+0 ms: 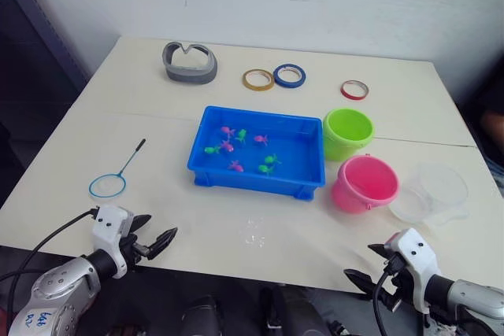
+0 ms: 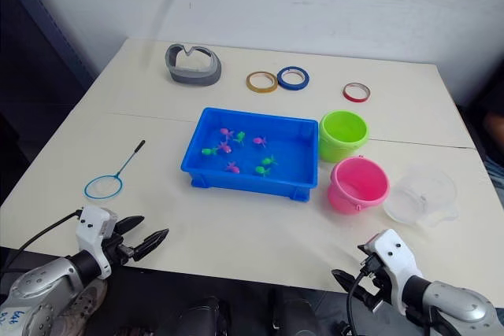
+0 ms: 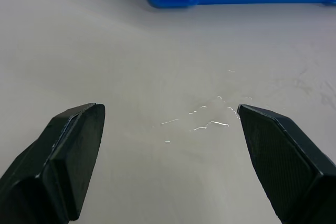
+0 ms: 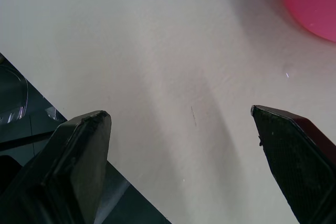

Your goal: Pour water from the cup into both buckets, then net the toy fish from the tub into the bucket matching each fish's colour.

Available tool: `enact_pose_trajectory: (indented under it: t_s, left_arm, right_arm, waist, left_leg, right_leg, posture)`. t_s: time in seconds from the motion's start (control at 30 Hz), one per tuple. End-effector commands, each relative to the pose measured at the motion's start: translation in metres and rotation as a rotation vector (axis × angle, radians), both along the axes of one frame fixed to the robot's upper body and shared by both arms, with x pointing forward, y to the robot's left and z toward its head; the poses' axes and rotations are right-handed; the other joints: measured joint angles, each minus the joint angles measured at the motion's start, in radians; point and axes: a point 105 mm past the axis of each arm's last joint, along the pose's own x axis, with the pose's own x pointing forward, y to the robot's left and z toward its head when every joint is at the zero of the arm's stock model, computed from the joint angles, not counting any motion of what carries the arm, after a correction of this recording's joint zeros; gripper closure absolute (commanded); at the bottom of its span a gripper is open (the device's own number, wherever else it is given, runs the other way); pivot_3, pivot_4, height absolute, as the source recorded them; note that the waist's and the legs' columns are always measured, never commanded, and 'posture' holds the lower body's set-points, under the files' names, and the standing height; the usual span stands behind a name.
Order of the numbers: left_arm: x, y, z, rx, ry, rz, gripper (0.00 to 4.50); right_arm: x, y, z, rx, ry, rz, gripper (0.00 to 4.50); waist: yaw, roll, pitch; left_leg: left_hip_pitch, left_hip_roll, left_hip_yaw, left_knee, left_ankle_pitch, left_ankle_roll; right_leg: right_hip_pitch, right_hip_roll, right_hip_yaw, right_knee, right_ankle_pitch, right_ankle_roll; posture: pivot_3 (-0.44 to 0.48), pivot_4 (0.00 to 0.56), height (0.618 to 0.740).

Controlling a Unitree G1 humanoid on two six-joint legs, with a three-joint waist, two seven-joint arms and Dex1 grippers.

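Cream table (image 1: 157,127): blue tub (image 1: 303,175) centre, green bucket (image 1: 347,133) and pink bucket (image 1: 364,183) at three o'clock, clear cup (image 1: 431,194) beyond, net (image 1: 115,176) at nine, tape rings (image 1: 289,75) at twelve.

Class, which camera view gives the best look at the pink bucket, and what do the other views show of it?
The right eye view: the whole pink bucket shows, open mouth up, between the blue tub and the clear cup. The left eye view shows the same. The right wrist view catches just a pink edge; the left wrist view shows the tub's wall instead.

Silver arms w/ white wrist blocks, black cables, black jaws (textured pads)
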Motion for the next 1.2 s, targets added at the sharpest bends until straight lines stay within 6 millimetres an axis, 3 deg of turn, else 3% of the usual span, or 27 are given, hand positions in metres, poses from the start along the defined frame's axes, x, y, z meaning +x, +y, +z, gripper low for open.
enact_pose_trajectory:
  t_s: [0.03, 0.3, 0.47, 0.57, 0.7, 0.9, 1.03, 1.2]
  left_arm:
    - [0.001, 0.002, 0.010, 0.017, -0.045, -0.001, 0.08]
    - [0.003, 0.003, 0.012, 0.031, -0.045, -0.007, 0.08]
    - [0.012, 0.032, 0.019, 0.099, -0.032, -0.050, 0.08]
    - [0.019, 0.050, 0.035, 0.150, -0.035, -0.139, 0.08]
    - [0.037, 0.055, 0.067, 0.183, -0.094, -0.247, 0.08]
    - [0.076, 0.013, 0.125, 0.217, -0.234, -0.504, 0.08]
    - [0.101, -0.028, 0.148, 0.208, -0.293, -0.678, 0.08]
    - [0.111, -0.086, 0.163, 0.128, -0.328, -0.881, 0.08]
  right_arm:
    - [-0.001, 0.003, 0.004, -0.007, -0.008, 0.027, 0.00]
    - [0.000, 0.002, 0.004, -0.011, -0.008, 0.023, 0.00]
    - [-0.001, -0.001, 0.004, -0.013, -0.009, -0.005, 0.00]
    - [-0.003, -0.007, 0.004, -0.022, -0.008, -0.036, 0.00]
    - [-0.006, -0.014, 0.005, -0.035, -0.013, -0.070, 0.00]
    - [-0.010, -0.043, 0.006, -0.090, -0.024, -0.251, 0.00]
    - [-0.018, -0.066, 0.005, -0.155, -0.025, -0.415, 0.00]
    - [-0.022, -0.092, 0.010, -0.207, -0.088, -0.673, 0.00]
  waist:
    - [0.000, 0.000, 0.000]
    - [0.000, 0.000, 0.000]
    - [0.000, 0.000, 0.000]
    - [0.000, 0.000, 0.000]
    - [0.002, 0.000, 0.000]
    - [0.005, 0.000, 0.000]
    - [0.004, 0.001, 0.000]
    - [-0.005, 0.001, 0.000]
  left_leg:
    - [0.000, 0.000, 0.000, 0.000, 0.000, 0.000]
    - [0.000, 0.000, 0.000, 0.000, 0.000, 0.000]
    - [0.000, 0.000, 0.000, 0.000, 0.000, 0.000]
    - [0.000, 0.000, 0.000, 0.000, 0.000, -0.001]
    - [0.000, 0.000, 0.000, 0.000, 0.000, -0.001]
    - [-0.001, 0.000, 0.000, 0.000, 0.001, -0.002]
    - [0.000, -0.001, 0.002, 0.000, 0.003, -0.006]
    - [0.000, -0.001, 0.005, 0.000, 0.005, -0.009]
  right_leg:
    - [0.000, 0.000, 0.000, 0.000, 0.000, 0.000]
    - [0.000, 0.000, 0.000, 0.000, 0.000, 0.000]
    - [0.000, 0.000, 0.000, 0.001, 0.000, 0.000]
    - [-0.001, 0.000, 0.000, 0.001, 0.000, -0.001]
    - [-0.001, -0.001, -0.001, 0.000, 0.000, -0.001]
    - [0.000, -0.002, -0.002, 0.000, 0.000, -0.001]
    - [-0.001, -0.001, -0.001, 0.001, -0.001, 0.000]
    - [-0.002, 0.001, 0.002, 0.004, -0.001, 0.000]
  posture:
    - [0.000, 0.150, 0.693]
    - [0.000, 0.150, 0.693]
    - [0.000, 0.150, 0.693]
    - [0.000, 0.150, 0.693]
    - [0.000, 0.150, 0.693]
    - [0.000, 0.150, 0.693]
    - [0.000, 0.150, 0.693]
    - [0.000, 0.150, 0.693]
